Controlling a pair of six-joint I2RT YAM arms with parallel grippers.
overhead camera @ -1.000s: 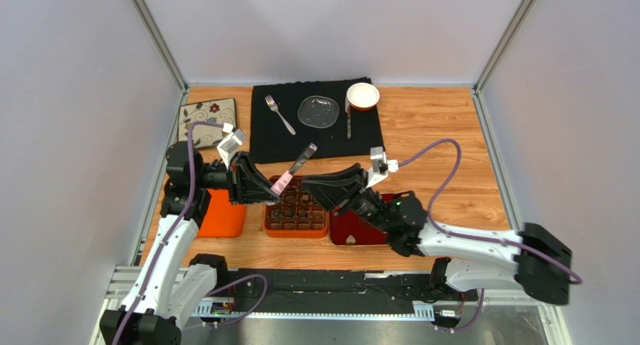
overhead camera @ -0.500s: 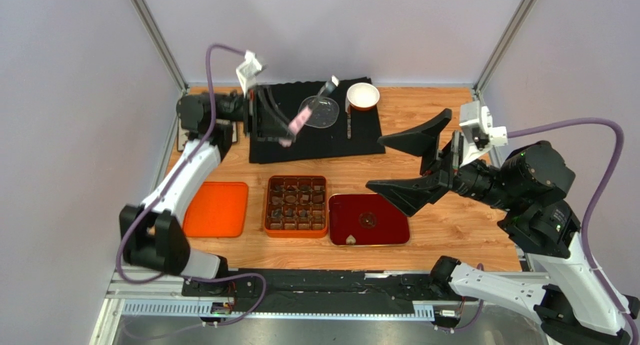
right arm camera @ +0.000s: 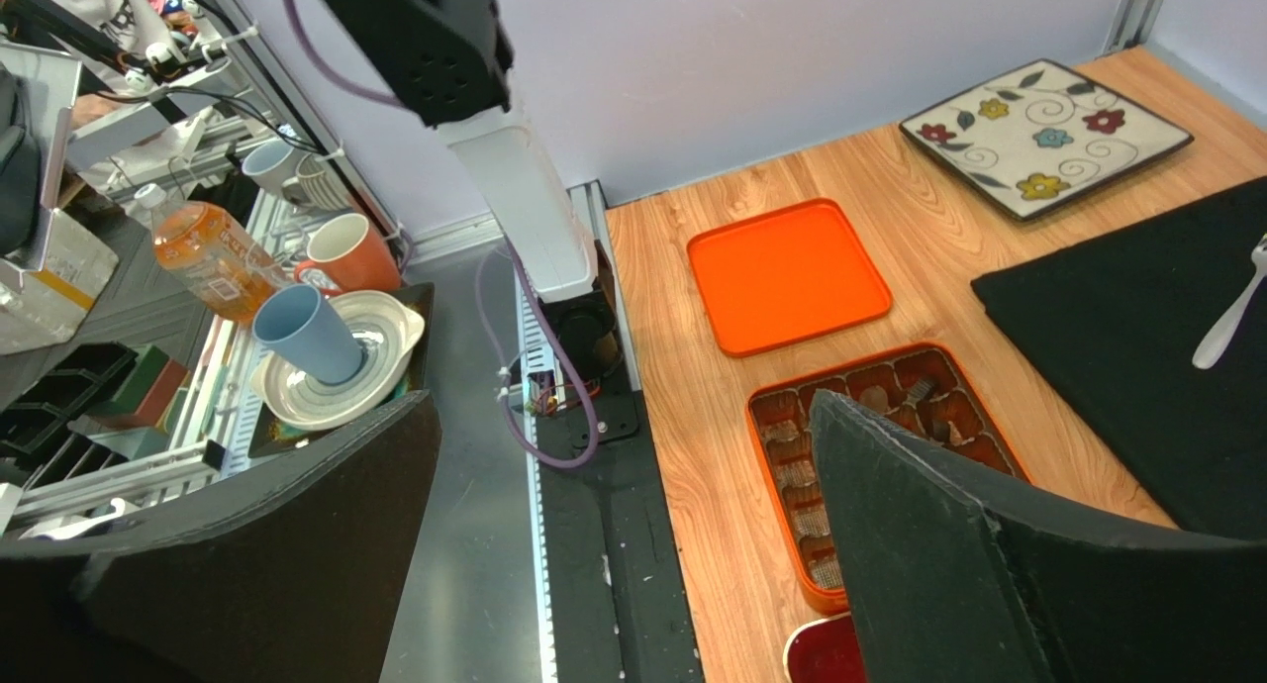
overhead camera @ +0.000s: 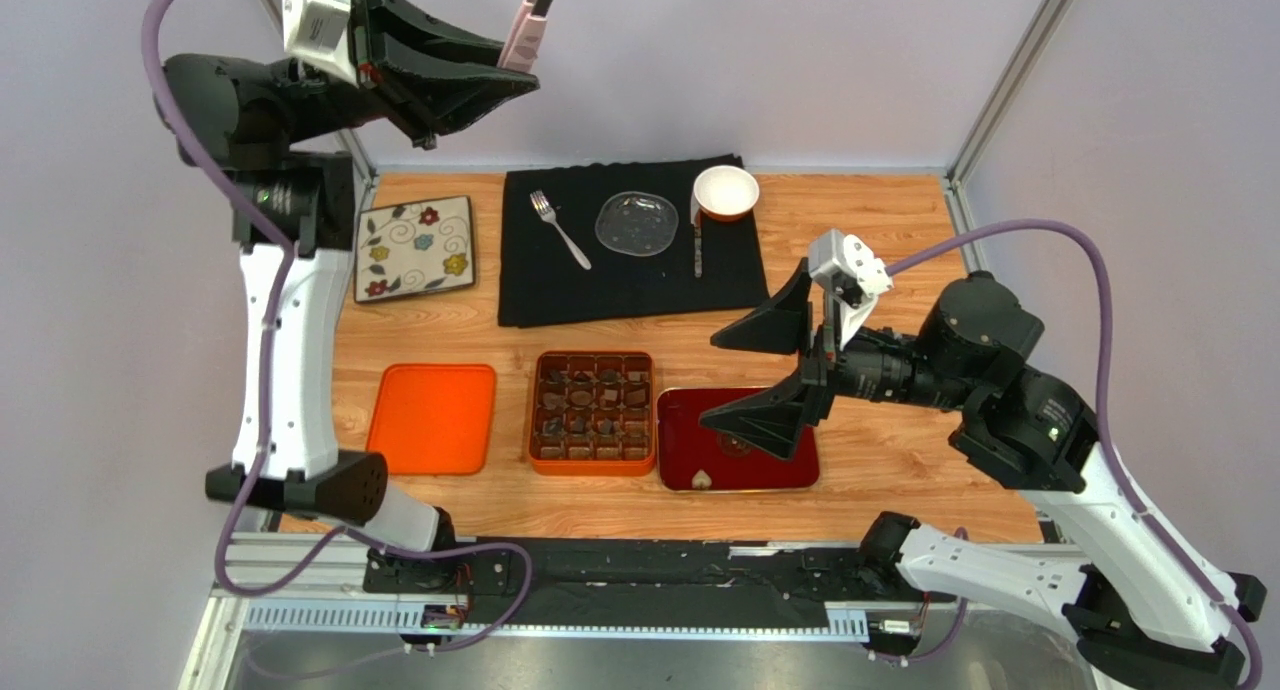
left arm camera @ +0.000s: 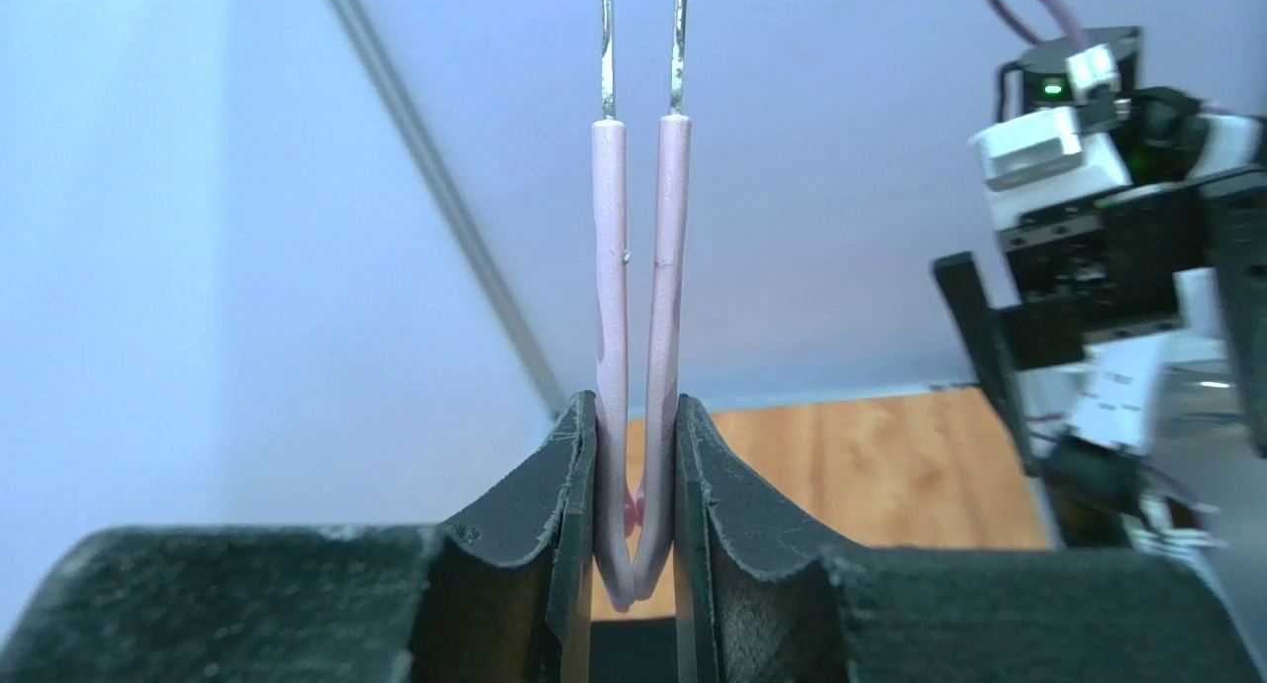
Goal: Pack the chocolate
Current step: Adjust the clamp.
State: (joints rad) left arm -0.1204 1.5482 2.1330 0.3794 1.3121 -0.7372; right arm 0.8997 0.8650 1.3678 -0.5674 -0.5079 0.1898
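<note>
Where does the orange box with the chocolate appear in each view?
Top external: orange box at centre, between the orange lid and the red tray.
Left wrist: not in it.
Right wrist: lower centre-right, partly behind a black finger.
Shared landmark: the orange lid, beside the box.

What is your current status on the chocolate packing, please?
Left gripper shut on tongs, raised high. Right gripper open, near red tray. Chocolate in orange box, lid off.

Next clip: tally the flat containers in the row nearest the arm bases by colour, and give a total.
Orange: 2 (lid, compartment box)
Dark red: 1 (tray)
Total: 3
</note>
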